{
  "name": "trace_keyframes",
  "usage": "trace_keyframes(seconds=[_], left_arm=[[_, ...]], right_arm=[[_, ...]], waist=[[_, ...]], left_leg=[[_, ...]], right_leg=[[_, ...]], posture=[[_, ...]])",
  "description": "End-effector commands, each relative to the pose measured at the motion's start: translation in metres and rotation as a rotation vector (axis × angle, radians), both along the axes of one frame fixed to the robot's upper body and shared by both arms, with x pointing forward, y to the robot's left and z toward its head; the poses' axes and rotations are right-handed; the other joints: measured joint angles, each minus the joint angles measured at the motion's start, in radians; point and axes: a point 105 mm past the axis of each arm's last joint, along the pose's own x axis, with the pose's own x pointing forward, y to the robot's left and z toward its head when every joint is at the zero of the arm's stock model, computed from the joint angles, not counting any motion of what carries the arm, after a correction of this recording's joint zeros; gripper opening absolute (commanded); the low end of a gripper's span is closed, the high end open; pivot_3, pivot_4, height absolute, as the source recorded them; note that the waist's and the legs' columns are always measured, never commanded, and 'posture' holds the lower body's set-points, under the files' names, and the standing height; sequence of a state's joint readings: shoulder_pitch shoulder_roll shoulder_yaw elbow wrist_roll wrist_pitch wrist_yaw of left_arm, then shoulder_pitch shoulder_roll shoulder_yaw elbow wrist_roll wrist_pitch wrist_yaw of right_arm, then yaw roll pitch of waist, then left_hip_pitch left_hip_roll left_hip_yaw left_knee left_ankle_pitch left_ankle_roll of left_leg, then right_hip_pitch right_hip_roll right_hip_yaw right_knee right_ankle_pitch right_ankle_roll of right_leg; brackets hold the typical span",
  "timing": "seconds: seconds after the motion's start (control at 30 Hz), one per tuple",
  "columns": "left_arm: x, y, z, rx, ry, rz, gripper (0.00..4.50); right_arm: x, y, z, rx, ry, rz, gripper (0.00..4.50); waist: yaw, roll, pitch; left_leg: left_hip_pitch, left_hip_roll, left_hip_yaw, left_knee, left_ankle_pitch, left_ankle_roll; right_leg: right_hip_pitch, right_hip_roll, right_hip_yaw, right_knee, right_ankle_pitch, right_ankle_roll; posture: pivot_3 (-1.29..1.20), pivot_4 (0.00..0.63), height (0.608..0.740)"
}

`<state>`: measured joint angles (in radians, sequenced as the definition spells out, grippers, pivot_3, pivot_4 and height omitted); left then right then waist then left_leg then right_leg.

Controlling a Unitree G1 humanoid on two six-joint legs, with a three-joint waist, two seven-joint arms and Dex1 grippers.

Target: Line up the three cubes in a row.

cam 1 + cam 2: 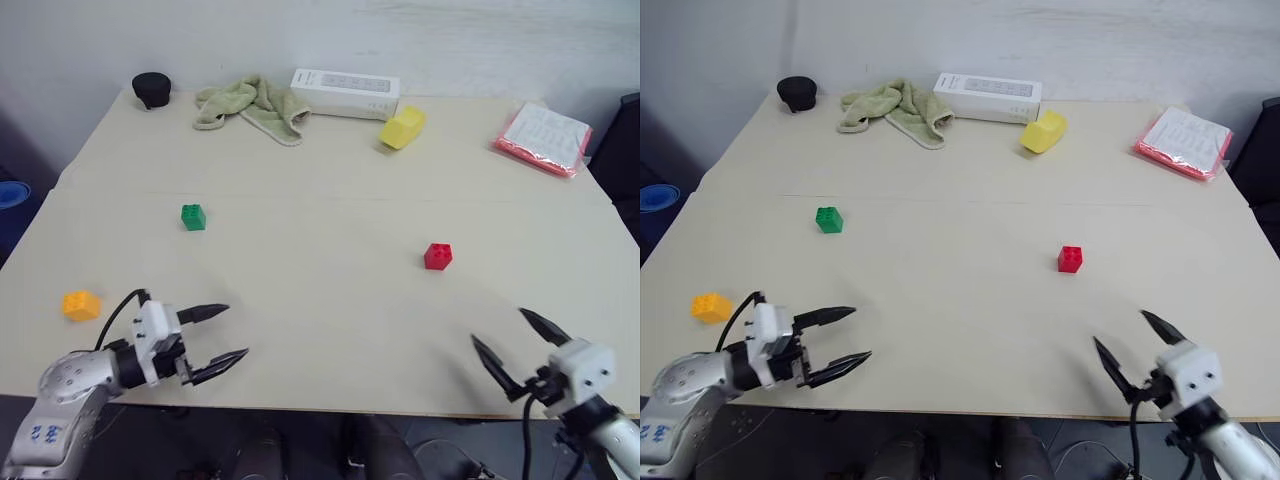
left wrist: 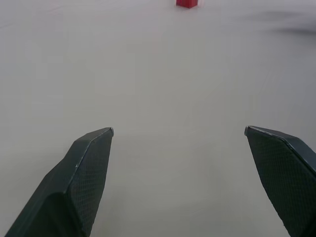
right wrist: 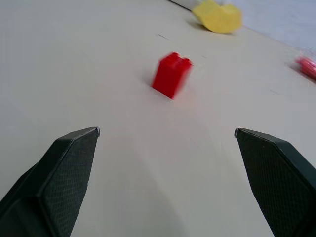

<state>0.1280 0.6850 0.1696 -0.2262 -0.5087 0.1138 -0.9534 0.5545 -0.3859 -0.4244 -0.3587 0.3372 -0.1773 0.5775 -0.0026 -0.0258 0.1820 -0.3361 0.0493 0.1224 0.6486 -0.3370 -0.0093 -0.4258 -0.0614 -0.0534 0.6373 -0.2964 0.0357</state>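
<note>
Head views alone show green cube (image 1: pixel 193 217).

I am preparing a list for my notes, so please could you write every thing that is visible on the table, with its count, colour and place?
green cube: one, green, left part of the table, apart from the others
red cube: one, red, right of centre
orange-yellow cube: one, orange-yellow, near the left edge
larger block: one, pale yellow, far side, beside the box
box: one, white, far edge, centre
cloth: one, pale green, crumpled, far side, left of the box
round object: one, black, far left corner
packet: one, red and white, far right
table: one, beige
left gripper: one, black fingers, open, over the near left edge
right gripper: one, black fingers, open, over the near right edge
</note>
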Motion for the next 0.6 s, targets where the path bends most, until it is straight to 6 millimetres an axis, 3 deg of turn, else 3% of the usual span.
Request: trace_keyframes(seconds=[0.03,0.27,0.4,0.6], left_arm=[[0.007,-0.025,0.004,-0.041,-0.019,-0.076,4.49],[0.019,-0.059,0.007,-0.075,-0.006,-0.209,4.49],[0.024,-0.068,0.009,-0.105,0.015,-0.25,4.49],[0.032,-0.074,0.002,-0.081,-0.024,-0.235,4.49]], right_arm=[[-0.005,-0.015,0.008,0.043,-0.04,-0.138,4.5],[0.044,0.019,0.033,0.09,-0.082,-0.025,4.5],[0.099,0.047,0.054,0.072,-0.046,0.075,4.5],[0.139,0.054,0.058,0.114,0.032,-0.024,4.5]], waist=[[-0.002,0.0,0.0],[-0.037,0.0,0.0],[-0.035,0.0,0.0],[-0.016,0.0,0.0]], left_leg=[[0.0,0.0,0.0,0.0,0.0,0.0],[0.0,0.0,0.002,0.0,0.001,-0.001],[0.0,0.0,0.001,0.003,0.005,-0.007],[-0.002,0.0,-0.002,0.002,0.005,-0.007]], right_leg=[[0.0,0.0,0.0,0.0,0.0,0.0],[0.001,0.002,0.003,0.005,-0.001,-0.001],[-0.003,0.003,0.003,0.008,-0.001,-0.001],[-0.003,0.003,0.0,0.006,-0.002,-0.001]], posture=[[0.0,0.15,0.74],[0.0,0.15,0.74],[0.0,0.15,0.74],[0.0,0.15,0.74]])
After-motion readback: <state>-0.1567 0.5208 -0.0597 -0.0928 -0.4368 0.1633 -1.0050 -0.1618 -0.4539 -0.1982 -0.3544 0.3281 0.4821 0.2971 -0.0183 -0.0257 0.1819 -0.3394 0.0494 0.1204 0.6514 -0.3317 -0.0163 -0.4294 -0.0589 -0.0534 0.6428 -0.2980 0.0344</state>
